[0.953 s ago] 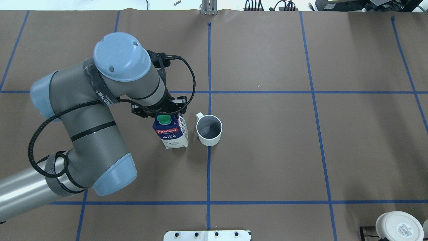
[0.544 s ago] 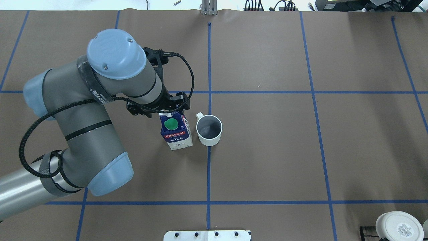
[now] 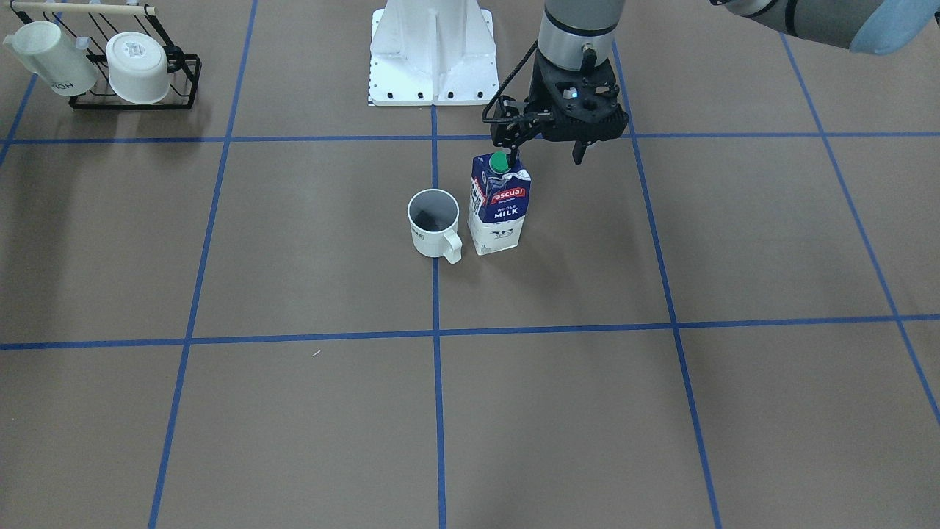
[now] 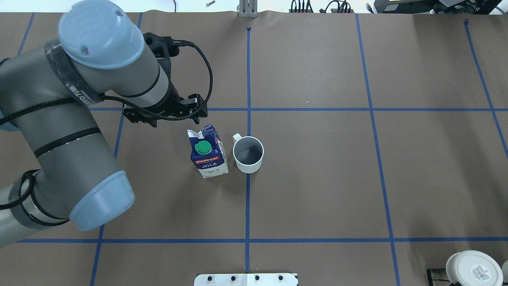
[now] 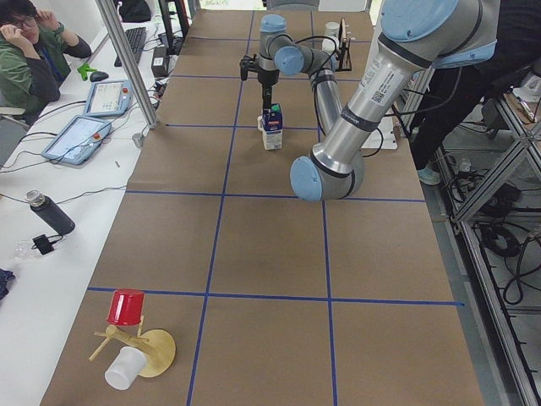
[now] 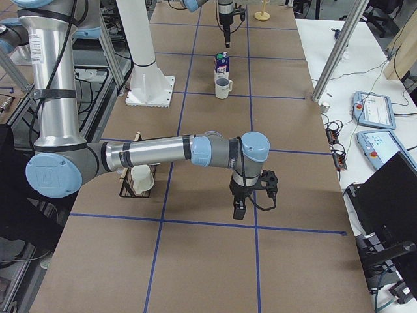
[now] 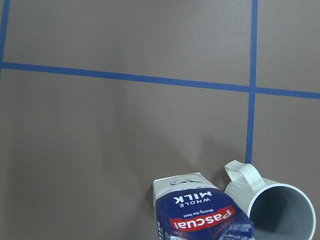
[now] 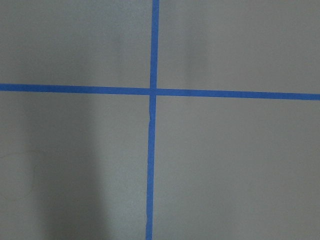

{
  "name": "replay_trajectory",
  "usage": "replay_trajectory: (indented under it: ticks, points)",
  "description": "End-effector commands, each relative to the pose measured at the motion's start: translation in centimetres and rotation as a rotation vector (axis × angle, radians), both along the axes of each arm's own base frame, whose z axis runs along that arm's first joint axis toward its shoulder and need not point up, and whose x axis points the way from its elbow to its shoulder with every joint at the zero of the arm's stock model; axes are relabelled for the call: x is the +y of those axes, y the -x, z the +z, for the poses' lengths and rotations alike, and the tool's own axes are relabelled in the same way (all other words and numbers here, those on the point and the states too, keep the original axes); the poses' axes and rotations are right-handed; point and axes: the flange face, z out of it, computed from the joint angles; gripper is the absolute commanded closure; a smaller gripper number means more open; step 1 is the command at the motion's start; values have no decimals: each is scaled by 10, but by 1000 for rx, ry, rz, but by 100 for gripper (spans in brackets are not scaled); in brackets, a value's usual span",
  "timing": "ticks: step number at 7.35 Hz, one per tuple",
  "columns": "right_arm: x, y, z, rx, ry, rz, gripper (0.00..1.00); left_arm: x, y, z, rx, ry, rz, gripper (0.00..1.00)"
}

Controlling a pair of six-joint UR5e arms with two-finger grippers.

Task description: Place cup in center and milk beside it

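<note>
Brown paper gridded with blue tape covers the surface (image 4: 436,178), and from my remote station I see the cup (image 4: 248,155) standing upright in the center (image 4: 301,159), right on the tape line (image 4: 247,206) that runs out from the robot's base. Its grey inside faces up. Its handle points away from the robot and slightly toward the robot's left. The milk (image 4: 209,157) stands upright just beside the cup on the robot's left, with its green cap on top and the red band facing the robot. Whether carton and cup touch I cannot tell. The left tool (image 3: 545,153) hangs above the surface, off to the carton's left and nearer the far edge. Its 2 fingers are spread wide with nothing between them, and in the overhead view it is clear of the carton. My left wrist camera catches the carton's top and the cup's rim at the bottom of its frame, both below the tool. The right tool (image 6: 239,208) hangs low over bare paper well apart from both items, near the end of the surface on the robot's right. It shows only in the side view, so I cannot tell if its fingers are apart or together. Its wrist camera shows only a tape crossing. Beside that arm, a black wire rack (image 3: 134,106) holds 2 white cups.
</note>
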Motion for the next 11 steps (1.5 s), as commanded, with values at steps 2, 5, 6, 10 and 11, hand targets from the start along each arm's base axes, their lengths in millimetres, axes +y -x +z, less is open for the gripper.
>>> replay_trajectory:
  ticks: [2,5,6,10,11]
  points:
    - [0,0,4,0,10,1,0,-49,73,67,-152,-202,165,2]
    - [5,0,14,0,31,2,0,-111,237,197,-193,-233,343,2]
    - [7,0,16,0,36,3,0,-138,304,240,-205,-223,354,2]
    - [30,-10,38,3,79,19,0,-125,455,430,-191,-177,426,2]
    - [31,-11,38,2,81,21,0,-96,454,472,-180,-142,425,2]
